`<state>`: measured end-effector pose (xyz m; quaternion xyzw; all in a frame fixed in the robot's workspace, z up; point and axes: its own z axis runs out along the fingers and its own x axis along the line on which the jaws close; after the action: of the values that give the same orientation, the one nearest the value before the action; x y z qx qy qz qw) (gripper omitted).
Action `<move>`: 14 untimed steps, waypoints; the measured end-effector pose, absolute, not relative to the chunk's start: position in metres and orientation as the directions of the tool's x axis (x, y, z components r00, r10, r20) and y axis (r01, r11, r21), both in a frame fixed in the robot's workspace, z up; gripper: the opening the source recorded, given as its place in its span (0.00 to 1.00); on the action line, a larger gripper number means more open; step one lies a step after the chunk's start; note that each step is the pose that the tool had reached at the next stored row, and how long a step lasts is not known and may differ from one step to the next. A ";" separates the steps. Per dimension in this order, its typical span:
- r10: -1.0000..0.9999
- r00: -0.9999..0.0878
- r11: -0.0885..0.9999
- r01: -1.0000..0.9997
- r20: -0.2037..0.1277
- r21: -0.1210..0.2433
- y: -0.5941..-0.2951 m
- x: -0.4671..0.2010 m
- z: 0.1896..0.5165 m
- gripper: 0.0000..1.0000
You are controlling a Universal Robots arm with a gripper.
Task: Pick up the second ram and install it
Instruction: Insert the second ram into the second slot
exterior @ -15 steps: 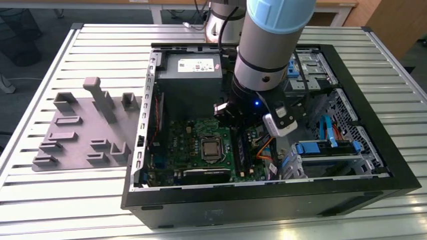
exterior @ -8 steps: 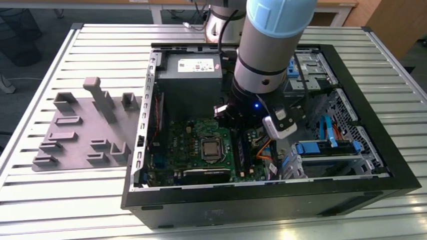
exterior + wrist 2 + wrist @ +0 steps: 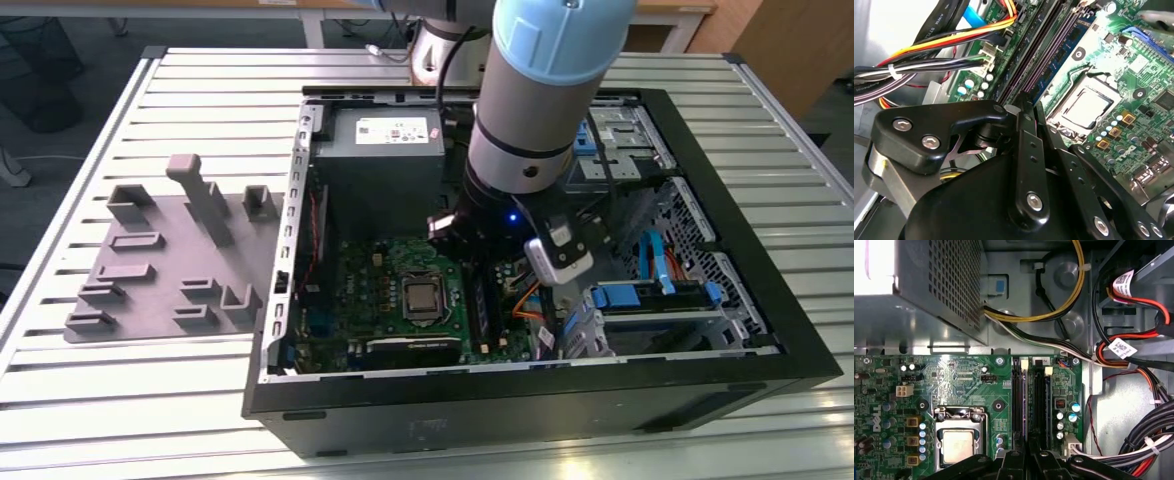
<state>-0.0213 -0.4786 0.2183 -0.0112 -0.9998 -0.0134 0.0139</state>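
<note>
The second ram (image 3: 1025,400) stands on edge in the motherboard slot nearest the processor socket. It is a thin blue board with dark chips (image 3: 1056,62). My gripper (image 3: 1028,456) sits over one end of it, with the black fingers (image 3: 1024,115) drawn together on the stick's top edge. The other slot (image 3: 1041,405) runs parallel beside it, on the side away from the socket. In the exterior view the arm's wrist (image 3: 514,215) reaches down into the open computer case (image 3: 747,150) above the motherboard (image 3: 387,300).
The processor socket (image 3: 956,442) lies next to the slots. A grey power supply (image 3: 929,290) fills one end of the case. Cable bundles (image 3: 1149,440) hang close beside the slots. A drive bay with blue latches (image 3: 654,295) is at the exterior view's right. A grey fixture tray (image 3: 167,255) lies outside the case.
</note>
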 end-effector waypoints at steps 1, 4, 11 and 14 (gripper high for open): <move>0.022 -0.999 0.999 0.023 0.028 0.027 -0.479 -0.021 0.218 0.14; 0.022 -0.999 0.999 0.023 0.028 0.027 -0.479 -0.021 0.218 0.14; 0.022 -0.999 0.999 0.023 0.028 0.027 -0.479 -0.021 0.216 0.14; 0.022 -0.999 0.999 0.023 0.028 0.027 -0.479 -0.021 0.214 0.14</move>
<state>-0.0213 -0.4794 0.2143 -0.0112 -0.9997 -0.0135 0.0140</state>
